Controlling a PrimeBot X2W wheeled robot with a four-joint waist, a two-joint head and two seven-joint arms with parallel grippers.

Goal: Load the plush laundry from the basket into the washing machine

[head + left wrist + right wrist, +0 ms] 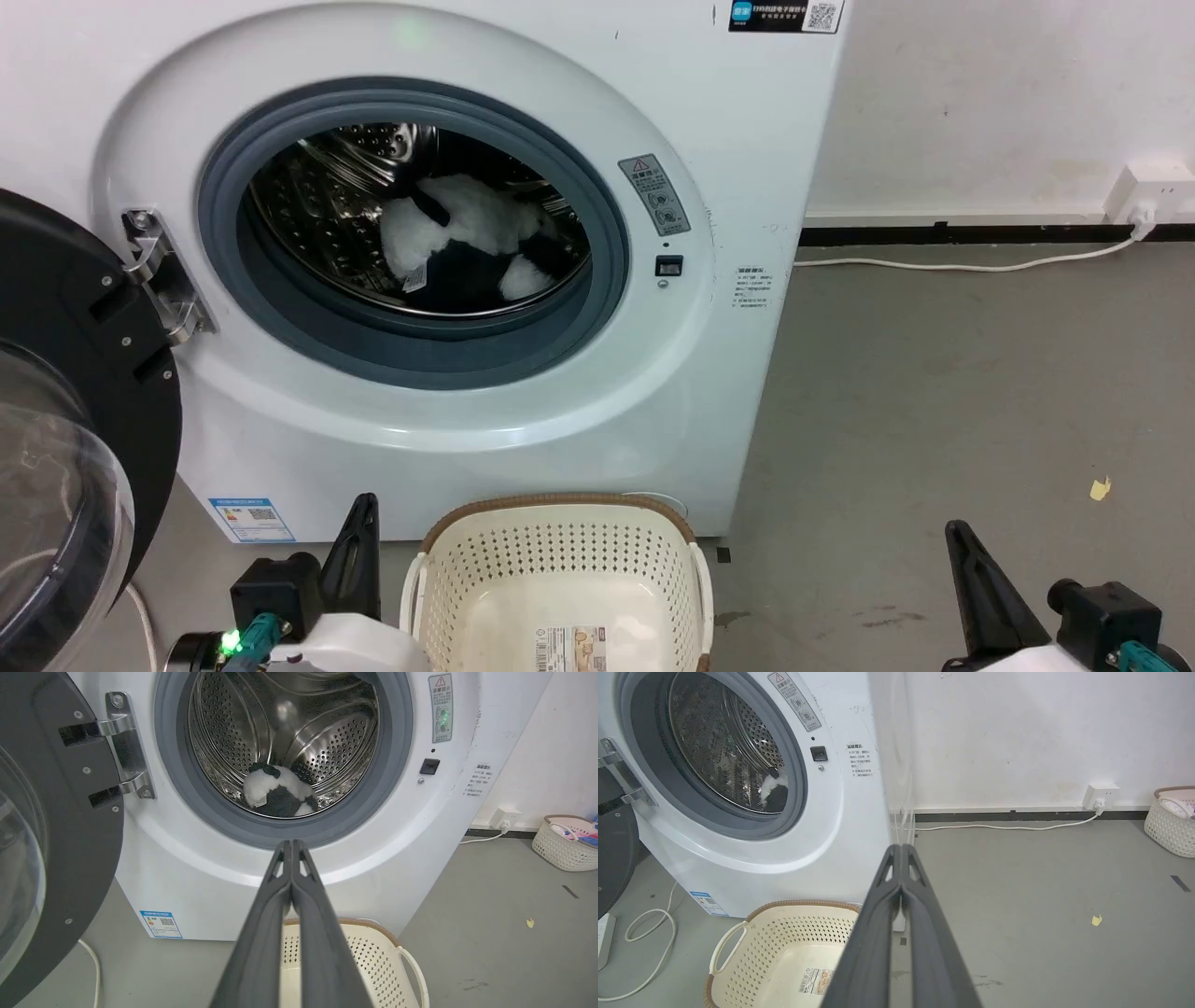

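The plush laundry (467, 238) lies inside the washing machine (747, 140), on the drum floor just behind the porthole's lower lip, well past the grey gasket. Its long axis seems to run side to side across the porthole, though reflections in the steel blur its outline and I would not swear to it. The basket (560, 527) stands on the floor directly below the porthole with its bare bottom and label showing, so I judge the loading itself done.

My left gripper (291, 845) is clenched on nothing, fingers pressed together. It points up at the porthole's lower edge from below, and the toy lies straight ahead and above. My right gripper (901, 848) is likewise clenched and holds nothing, aimed off to the porthole's right. The door (84, 373) hangs open at the porthole's left, so if it is to be shut, my left arm is the nearer one.
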